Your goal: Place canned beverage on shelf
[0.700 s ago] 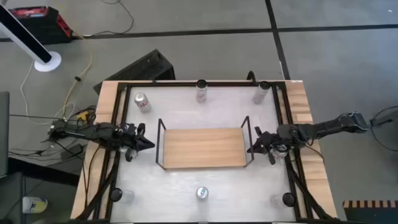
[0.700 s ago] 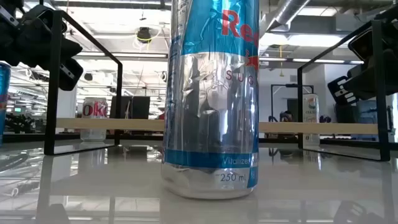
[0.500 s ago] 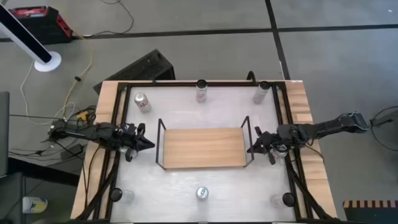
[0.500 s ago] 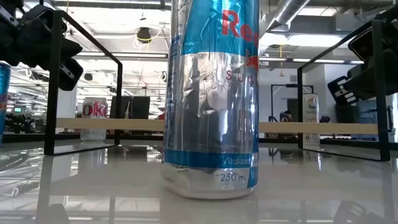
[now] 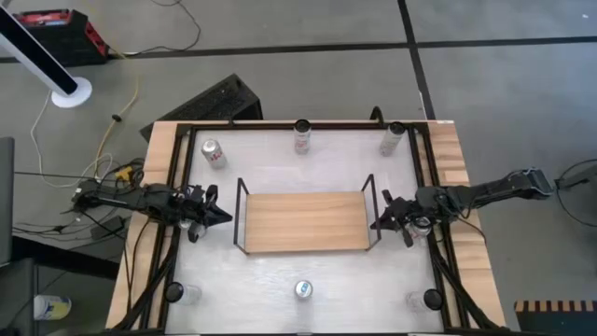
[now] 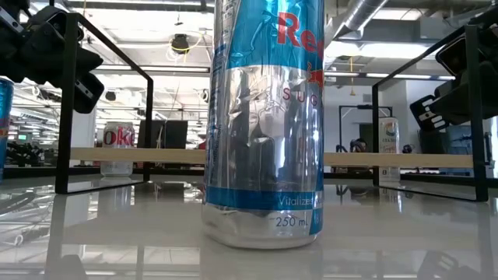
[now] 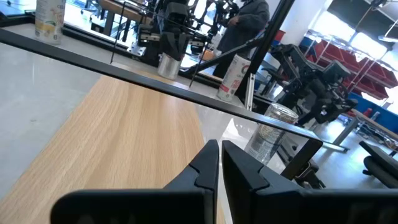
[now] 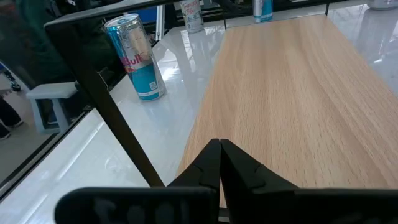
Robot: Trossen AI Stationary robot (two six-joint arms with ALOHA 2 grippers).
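- The table (image 5: pixel 308 159) looks the same as it did a moment ago; nothing on it has shifted, so the task has not got going.
- The shelf (image 5: pixel 306 222) sits in the middle of the table, its wooden board bare, no can on it yet.
- The left arm (image 5: pixel 131 199) and right arm (image 5: pixel 476 193) hang at either end of the shelf, just as before.
- The left claw (image 5: pixel 220 215) is pinched shut and holds nothing, just beside the shelf's left wire end.
- The right claw (image 5: pixel 378 222) is likewise shut and empty, at the right wire end.
- Cans stand around the table's edge: a blue-and-silver can (image 5: pixel 303 290) at the near edge, a red-and-silver can (image 5: pixel 214 153) at the far left, others along the far side.
- My guess is that one claw must open before any can gets picked.
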